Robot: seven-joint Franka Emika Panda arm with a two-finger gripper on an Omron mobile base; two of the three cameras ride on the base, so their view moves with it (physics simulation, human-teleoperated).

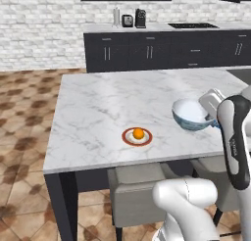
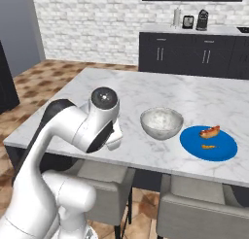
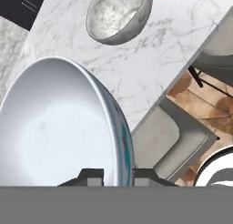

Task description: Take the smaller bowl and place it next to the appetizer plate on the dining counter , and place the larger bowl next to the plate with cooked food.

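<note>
The end effector (image 3: 117, 175) is pinched on the rim of the smaller bowl (image 1: 192, 114), one dark fingertip inside the white hollow and the other outside the pale blue wall, as the hand view shows. In the left base view that bowl hangs tilted just above the marble top of the desk (image 1: 98, 108), close to its near right part, with the arm's dark-jointed wrist beside it. To its left on the desk sits the appetizer plate (image 1: 137, 136), a small white plate with a red-brown rim and an orange piece of food on it, near the front edge and apart from the bowl. In the right base view the larger bowl (image 2: 161, 123) stands upright on the desk, grey-white and marbled, just beside the plate with cooked food (image 2: 208, 143), a bright blue plate carrying reddish and orange pieces. Grey chairs (image 2: 101, 190) stand tucked under the near edge of the desk.
</note>
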